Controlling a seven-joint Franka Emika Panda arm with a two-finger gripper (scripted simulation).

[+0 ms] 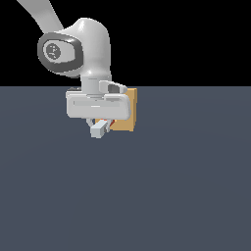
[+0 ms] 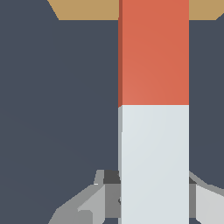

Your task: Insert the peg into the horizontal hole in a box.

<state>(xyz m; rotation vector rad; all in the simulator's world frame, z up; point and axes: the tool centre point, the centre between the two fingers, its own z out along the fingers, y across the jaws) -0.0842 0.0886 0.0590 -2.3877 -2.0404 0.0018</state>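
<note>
1. Grasp comes first: the gripper (image 1: 101, 126) is clamped on the peg (image 2: 154, 122), holding it by the pale grey-white part. In the wrist view the grey fingers (image 2: 98, 203) flank that pale end on both sides, so the pick-up looks done.

2. Peg position: it is held off the dark floor (image 1: 147, 196), roughly level, with its orange-red part pointing away from the hand toward the box (image 1: 127, 110). In the exterior view only the pale end (image 1: 99, 129) and a sliver of red show below the hand.

3. Box position: the tan cube stands on the floor just behind the hand, toward the exterior view's right of it, and the hand covers most of its near face.

4. Approach, as I judge it: largely done. In the wrist view the red end reaches the tan strip of the box (image 2: 83, 9) at the frame's edge, so the tip is at or very near the box.

5. Hole: it is not visible in either view; the peg hides that part of the box in the wrist view and the hand hides it in the exterior view. I cannot tell whether the tip has entered, touches the face, or stops short.

6. Remaining, in my judgement: confirm alignment with the opening and push the peg along its own axis until seated. A slight offset would jam the tip against the face.
</note>
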